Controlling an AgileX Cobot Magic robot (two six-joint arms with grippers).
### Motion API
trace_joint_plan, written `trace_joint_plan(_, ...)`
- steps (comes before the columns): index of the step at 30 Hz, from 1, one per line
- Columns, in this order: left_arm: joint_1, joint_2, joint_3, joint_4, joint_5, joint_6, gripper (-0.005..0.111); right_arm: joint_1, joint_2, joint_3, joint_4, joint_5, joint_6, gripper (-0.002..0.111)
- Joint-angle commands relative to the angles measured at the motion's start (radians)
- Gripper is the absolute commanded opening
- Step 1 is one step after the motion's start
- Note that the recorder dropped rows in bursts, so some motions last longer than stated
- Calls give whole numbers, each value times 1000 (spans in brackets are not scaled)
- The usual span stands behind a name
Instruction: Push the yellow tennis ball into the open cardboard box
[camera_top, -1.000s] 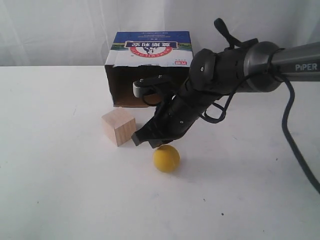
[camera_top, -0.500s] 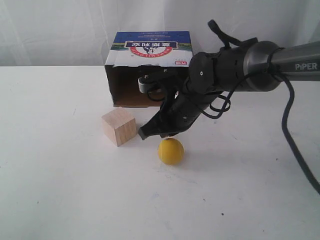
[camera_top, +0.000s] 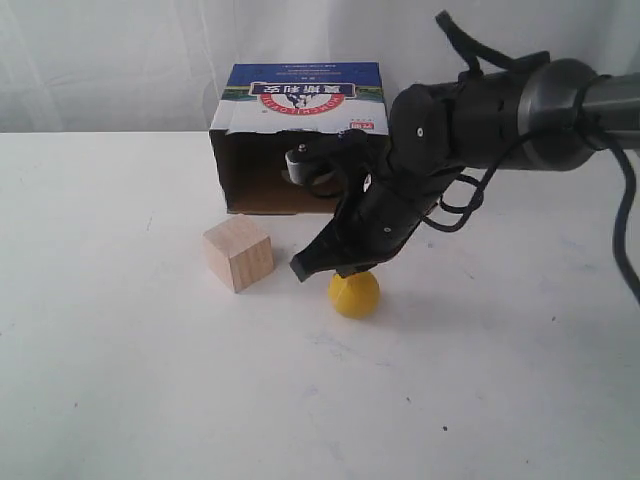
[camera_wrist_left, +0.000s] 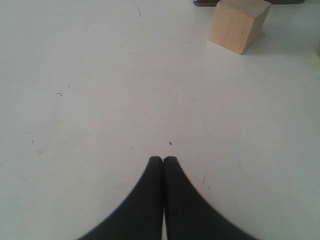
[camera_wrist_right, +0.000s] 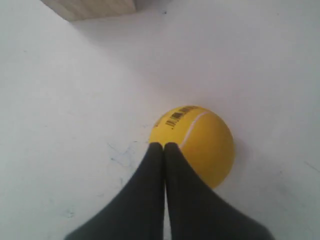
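The right arm's end effector (camera_top: 303, 269) pressed down on the top of the yellow tennis ball (camera_top: 354, 293) on a white bench (camera_top: 140, 380), its two black fingers shut tight together with nothing between them. From the right wrist camera, the joined tips (camera_wrist_right: 163, 145) met the ball's (camera_wrist_right: 200, 142) near edge, just beside a dark barcode-like mark and a pale curved seam. The ball sat outside the open cardboard box (camera_top: 300, 95), in front of the right half of its dark opening and clear of it, with the arm's black wrist crossing between the two. A pale wooden cube (camera_top: 238, 254) stood on the bench to the left of the ball, near but not touching it, and in front of the box's left corner. The box carried a blue-and-white printed top with a red logo. The left end effector (camera_wrist_left: 163, 159), unseen from the exterior camera, hung over bare bench with its fingers likewise closed and empty, the cube (camera_wrist_left: 238, 24) well apart from it.
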Motion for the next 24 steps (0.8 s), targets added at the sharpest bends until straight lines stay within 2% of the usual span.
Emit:
trace_joint_plan(1, -6, -5, 5, -8, 4, -8, 0, -1, 59, 9, -83, -33, 53, 0)
trace_joint_plan(8, -6, -5, 5, -8, 4, -8, 0, -1, 113, 7, -104, -237, 54, 0)
trace_joint_plan(18, -6, -5, 5, -8, 4, -8, 0, -1, 107, -7, -104, -294, 54, 0)
trace_joint_plan(24, -6, -5, 5, -8, 4, -8, 0, -1, 73, -7, -105, -390, 54, 0)
